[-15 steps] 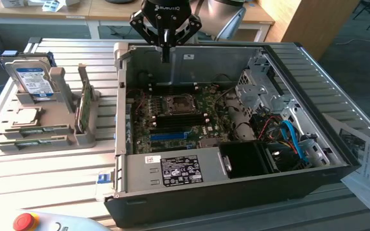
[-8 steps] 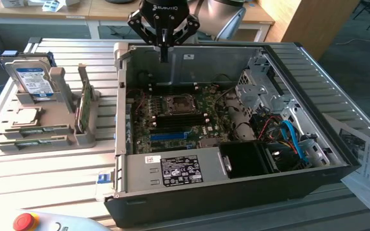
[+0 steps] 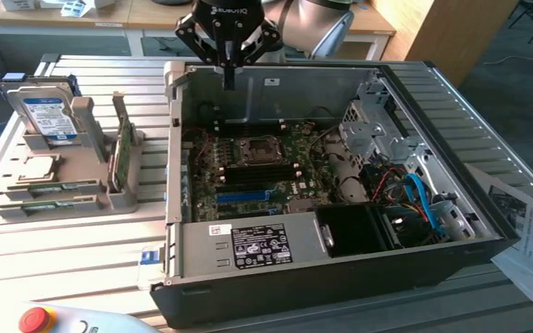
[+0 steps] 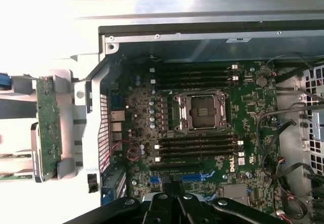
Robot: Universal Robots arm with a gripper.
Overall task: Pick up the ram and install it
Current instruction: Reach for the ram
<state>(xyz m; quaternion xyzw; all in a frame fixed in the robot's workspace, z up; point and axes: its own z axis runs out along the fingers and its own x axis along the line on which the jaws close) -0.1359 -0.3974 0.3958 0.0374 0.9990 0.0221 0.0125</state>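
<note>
Clerk: Entry one, claw?

Checker: Black two-fingered claw (image 3: 230,83) on a grey arm, upper centre of the exterior view, hanging above the rear wall of the open black computer case (image 3: 387,277). Fingers pressed together, pinching nothing. In the wrist view (image 4: 176,206), poised over the green motherboard (image 4: 253,107).

Clerk: Entry two, ram?

Checker: Ram (image 3: 55,187): long, narrow green circuit-board stick. Set low in a slot of the grey plastic rack (image 3: 109,202), middle left of the exterior view, on the pale slatted table (image 3: 63,257). A similar green strip in the next slot. Near it a square silver processor (image 3: 39,168), a taller green card (image 3: 121,152) on edge, and a silver hard drive (image 3: 44,114) with a blue-white label. Well apart from the claw, untouched.

Clerk: Step in hand?

Checker: Pick-up, by the look of it not yet begun. Install not started: black memory slots (image 4: 197,148) beside the metal processor socket (image 4: 201,110), apparently bare.

Clerk: Needs of the next move?

Checker: Probably spread fingers, travel toward the exterior view's left, square alignment over the stick's thin edge. Care around the taller card and the neighbouring strip.
</note>
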